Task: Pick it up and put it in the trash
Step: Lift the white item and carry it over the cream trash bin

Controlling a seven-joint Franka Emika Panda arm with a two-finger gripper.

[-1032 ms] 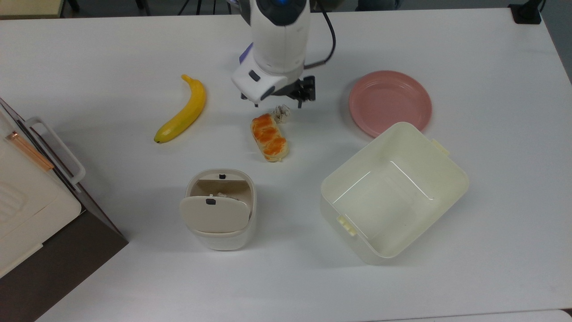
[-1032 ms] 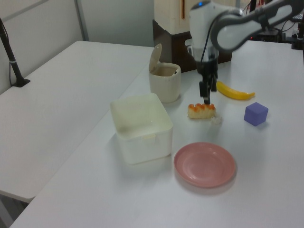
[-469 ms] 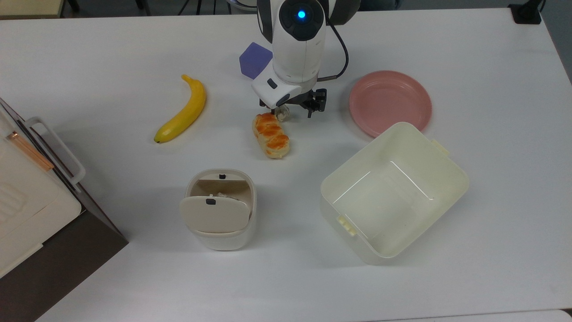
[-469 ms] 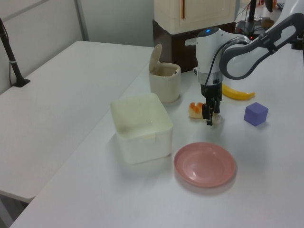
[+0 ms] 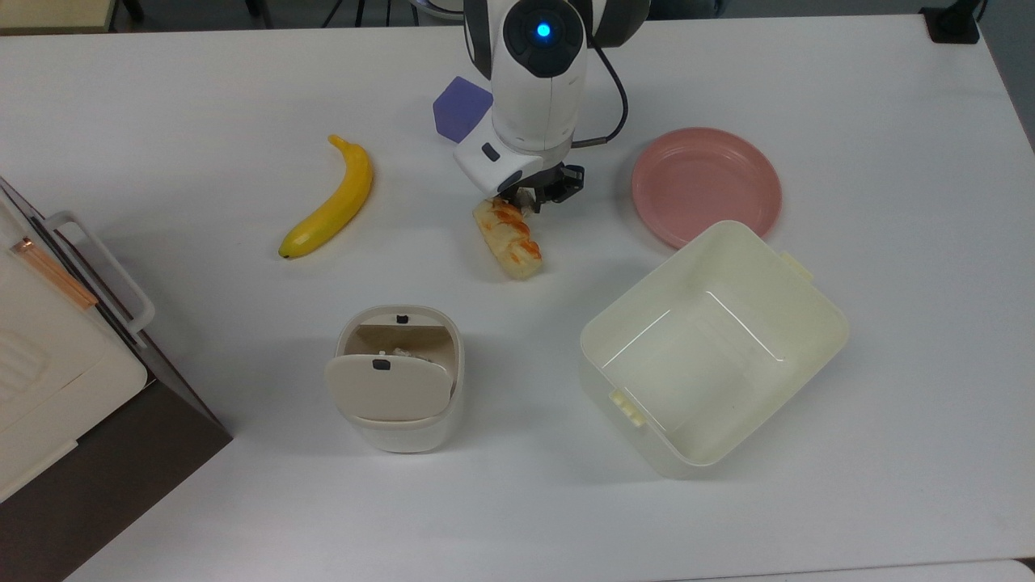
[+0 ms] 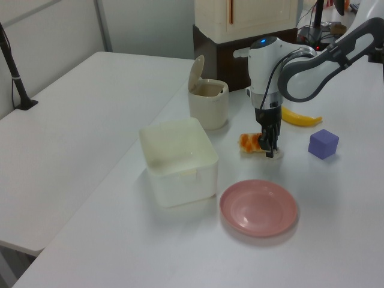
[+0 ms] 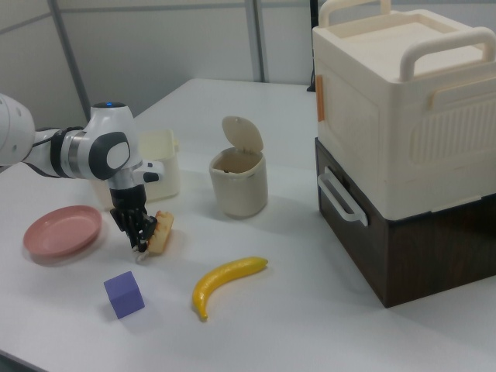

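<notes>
The hand [image 5: 530,202] is reaching down to the table [image 5: 202,97], pressing right against the near end of the bread [image 5: 509,238]. Its fingers are looking drawn together, probably clenching the paper wad [image 6: 275,152], though the wad is mostly hidden by the fingers and hard to make out. The bread is lying on its side beside them. The trash bin [image 5: 396,380] is standing well apart, its flap lid tilting open. The purple cube [image 6: 324,143] is partly hidden by the arm in the top view.
</notes>
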